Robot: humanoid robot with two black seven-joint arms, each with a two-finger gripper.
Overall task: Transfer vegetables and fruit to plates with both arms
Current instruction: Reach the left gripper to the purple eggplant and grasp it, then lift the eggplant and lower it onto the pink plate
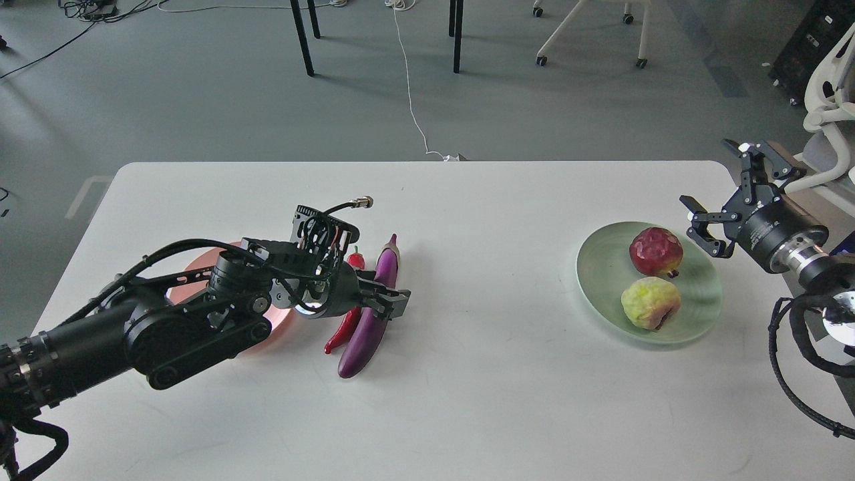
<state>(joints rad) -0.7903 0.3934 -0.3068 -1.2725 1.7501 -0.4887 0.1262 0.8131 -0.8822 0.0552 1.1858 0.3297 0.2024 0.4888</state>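
Note:
The purple eggplant (369, 331) lies on the white table (481, 394), with the red chili pepper (343, 326) touching its left side. My left gripper (389, 304) is low over the eggplant's middle. Its dark fingers cross the eggplant, and I cannot tell them apart. The pink plate (198, 262) is just left of the vegetables, mostly hidden under my left arm. The mint green plate (600, 267) at the right holds the dark red fruit (656, 250) and the yellow-green fruit (650, 302). My right gripper (725, 200) is open and empty, in the air just right of that plate.
Beyond the table's far edge there is grey floor with table legs (302, 37), a white cable (411, 100) and chair wheels. A white chair (828, 93) stands past the right edge, close to my right arm.

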